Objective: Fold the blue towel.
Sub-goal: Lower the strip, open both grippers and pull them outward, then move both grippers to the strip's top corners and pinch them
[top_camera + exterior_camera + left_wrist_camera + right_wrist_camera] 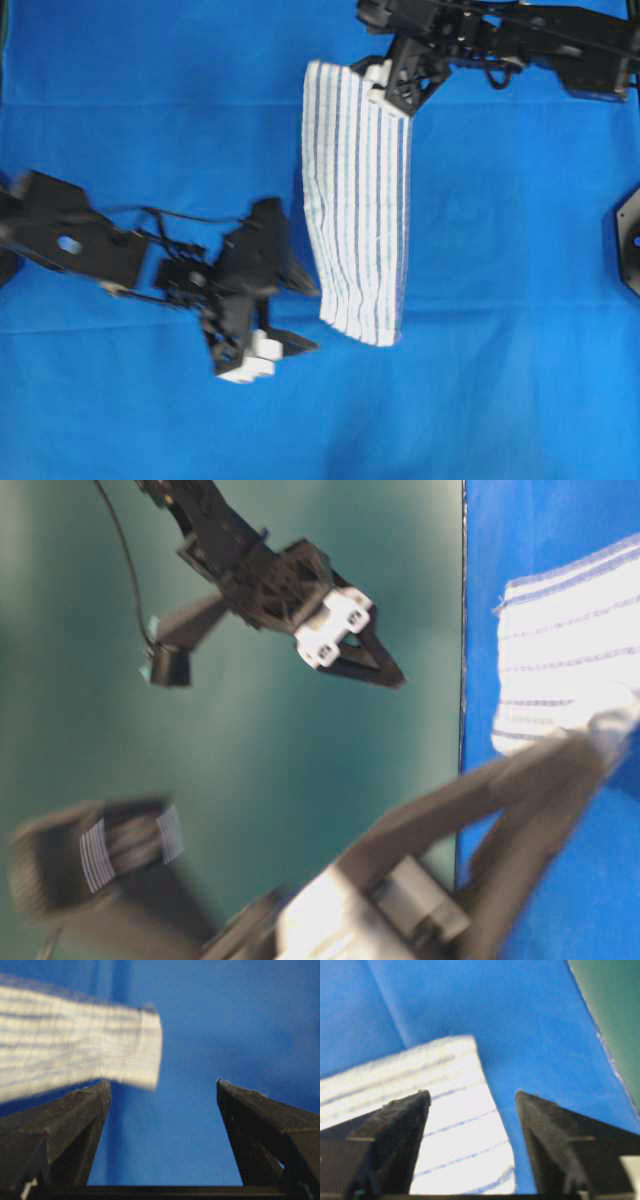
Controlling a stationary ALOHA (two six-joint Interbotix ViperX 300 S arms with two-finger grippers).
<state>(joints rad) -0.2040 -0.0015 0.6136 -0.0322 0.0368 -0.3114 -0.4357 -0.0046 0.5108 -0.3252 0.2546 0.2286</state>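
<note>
The blue towel (357, 200), white with thin blue stripes, lies folded into a long narrow strip on the table covering, running from the far edge toward the near side. My left gripper (303, 315) hovers just left of the strip's near end. In the left wrist view it (162, 1082) stands open with only blue covering between its fingers, and the towel's end (75, 1045) lies ahead to the left. My right gripper (395, 98) is over the strip's far right corner. It (472, 1092) is open, with the towel (455, 1125) lying flat beneath it, not gripped.
The plain blue table covering (150, 150) spreads under everything. A black fixture (628, 240) sits at the right edge. The covering's edge (600, 1035) runs past the towel's far end, with green ground (620, 1000) beyond it.
</note>
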